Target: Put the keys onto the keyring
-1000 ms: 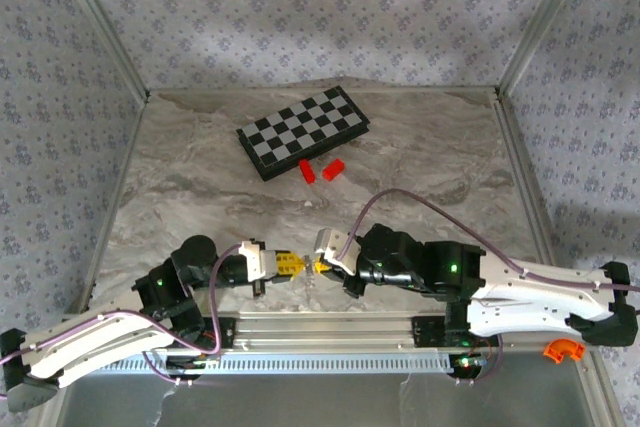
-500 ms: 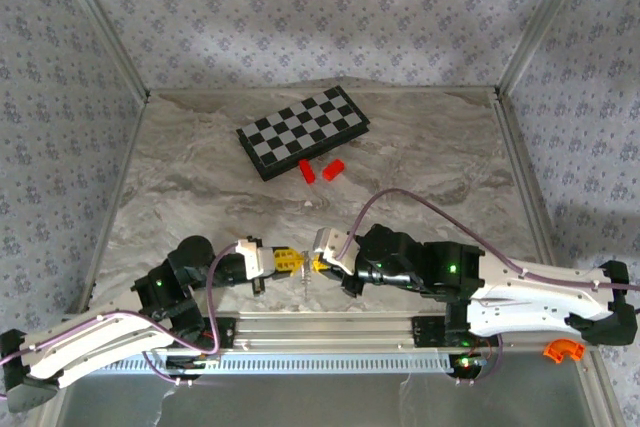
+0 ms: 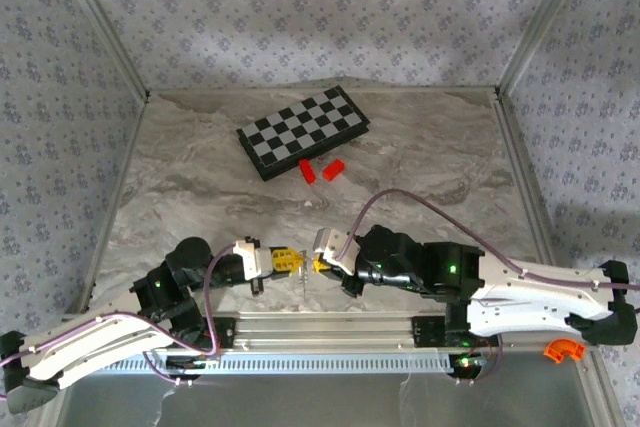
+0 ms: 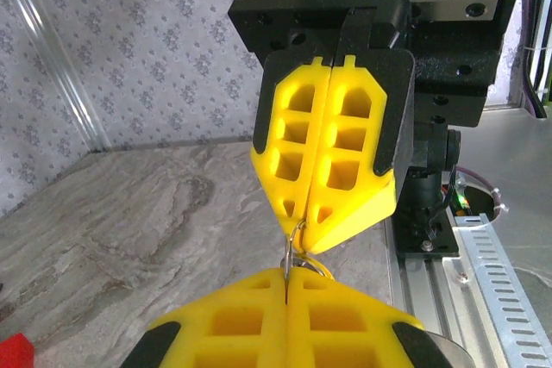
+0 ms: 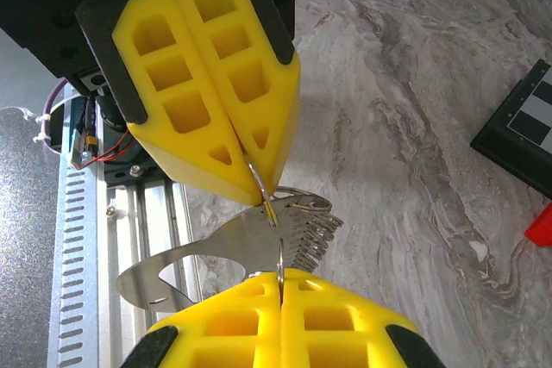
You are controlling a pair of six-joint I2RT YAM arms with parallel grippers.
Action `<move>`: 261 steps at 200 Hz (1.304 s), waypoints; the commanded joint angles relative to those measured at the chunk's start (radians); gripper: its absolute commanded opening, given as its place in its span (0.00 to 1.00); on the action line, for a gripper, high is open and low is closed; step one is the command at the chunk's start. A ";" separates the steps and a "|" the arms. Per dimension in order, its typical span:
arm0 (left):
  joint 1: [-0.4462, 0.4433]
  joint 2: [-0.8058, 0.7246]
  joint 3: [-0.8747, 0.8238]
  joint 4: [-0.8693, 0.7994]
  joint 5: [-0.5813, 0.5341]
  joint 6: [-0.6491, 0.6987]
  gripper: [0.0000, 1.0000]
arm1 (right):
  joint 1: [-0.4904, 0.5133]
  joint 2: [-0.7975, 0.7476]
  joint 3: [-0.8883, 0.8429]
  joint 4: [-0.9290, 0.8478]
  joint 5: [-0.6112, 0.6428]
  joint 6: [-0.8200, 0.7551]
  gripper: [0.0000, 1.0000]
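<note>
My two grippers meet tip to tip at the table's near edge. The left gripper (image 3: 295,264) (image 4: 287,280) and the right gripper (image 3: 316,266) (image 5: 280,277) are both shut. Each pinches the keyring (image 4: 294,246) (image 5: 280,254), a thin metal loop held on edge between them. From the loop hangs a flat silver key (image 5: 203,256) with a cut-out, well above the table. A short chain of small links (image 5: 317,228) bunches beside the key. In the top view the ring and key show as a pale sliver (image 3: 303,279) below the fingertips. I see an orange piece at the front right, apart from the yellow fingers.
A black-and-white chessboard (image 3: 303,132) lies at the back middle, with two red blocks (image 3: 308,171) (image 3: 333,169) at its near edge. A metal rail (image 3: 330,327) runs along the front under the arms. Patterned walls close in three sides.
The left gripper has hardly moved, with a small gap still between the two sets of fingertips. The ring and key still show in that gap. The right arm has stayed still.
</note>
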 commanded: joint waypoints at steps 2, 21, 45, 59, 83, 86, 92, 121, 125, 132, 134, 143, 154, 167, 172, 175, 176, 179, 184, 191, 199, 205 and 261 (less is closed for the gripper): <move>-0.007 -0.012 -0.003 0.043 -0.001 -0.001 0.00 | 0.003 -0.004 0.013 -0.002 0.000 0.002 0.00; -0.007 -0.014 -0.004 0.046 0.004 0.000 0.00 | -0.001 -0.006 0.010 0.011 -0.017 0.002 0.00; -0.006 -0.012 -0.006 0.051 0.004 0.002 0.00 | -0.006 -0.004 0.009 0.028 -0.026 0.001 0.00; -0.007 -0.012 -0.005 0.051 0.004 0.005 0.00 | -0.011 -0.004 0.010 0.032 -0.035 0.001 0.00; -0.007 -0.013 -0.006 0.049 0.004 0.005 0.00 | -0.014 -0.002 0.009 0.033 -0.047 0.001 0.00; -0.007 -0.014 -0.007 0.049 0.004 0.005 0.00 | -0.015 -0.002 0.010 0.033 -0.046 0.001 0.00; -0.007 -0.014 -0.007 0.050 0.004 0.006 0.00 | -0.017 -0.003 0.010 0.034 -0.047 0.000 0.00; -0.007 -0.014 -0.006 0.051 0.005 0.005 0.00 | -0.024 -0.003 0.009 0.034 -0.051 0.002 0.00; -0.007 -0.014 -0.006 0.051 0.005 0.005 0.00 | -0.024 -0.003 0.008 0.036 -0.050 0.002 0.00; -0.007 -0.013 -0.006 0.051 0.005 0.006 0.00 | -0.026 -0.003 0.009 0.042 -0.051 0.002 0.00; -0.007 -0.012 -0.006 0.051 0.005 0.005 0.00 | -0.026 -0.004 0.009 0.043 -0.051 0.002 0.00; -0.007 -0.011 -0.006 0.051 0.005 0.006 0.00 | -0.028 -0.004 0.006 0.048 -0.054 0.001 0.00; -0.007 -0.011 -0.006 0.051 0.008 0.005 0.00 | -0.029 -0.003 0.007 0.053 -0.055 0.001 0.00; -0.007 -0.011 -0.006 0.052 0.008 0.005 0.00 | -0.031 -0.001 0.004 0.059 -0.060 0.000 0.00; -0.007 -0.011 -0.007 0.052 0.008 0.005 0.00 | -0.032 -0.001 0.002 0.060 -0.063 0.001 0.00; -0.007 -0.010 -0.008 0.052 0.008 0.005 0.00 | -0.034 -0.001 0.000 0.061 -0.065 0.001 0.00; -0.007 -0.010 -0.008 0.052 0.008 0.004 0.00 | -0.034 -0.001 0.000 0.062 -0.066 0.001 0.00; -0.007 -0.011 -0.008 0.053 0.009 0.005 0.00 | -0.034 0.000 0.000 0.062 -0.069 0.001 0.00; -0.007 -0.011 -0.008 0.053 0.008 0.004 0.00 | -0.035 0.001 0.000 0.064 -0.074 0.001 0.00; -0.007 -0.009 -0.008 0.054 0.008 0.004 0.00 | -0.037 0.003 0.000 0.068 -0.077 -0.001 0.00; -0.007 -0.008 -0.008 0.053 0.009 0.003 0.00 | -0.040 0.006 0.000 0.077 -0.078 -0.004 0.00; -0.007 -0.008 -0.008 0.054 0.009 0.005 0.00 | -0.042 0.009 0.001 0.081 -0.083 -0.004 0.00; -0.007 -0.008 -0.009 0.050 0.003 0.008 0.00 | -0.047 0.019 0.005 0.093 -0.107 -0.008 0.00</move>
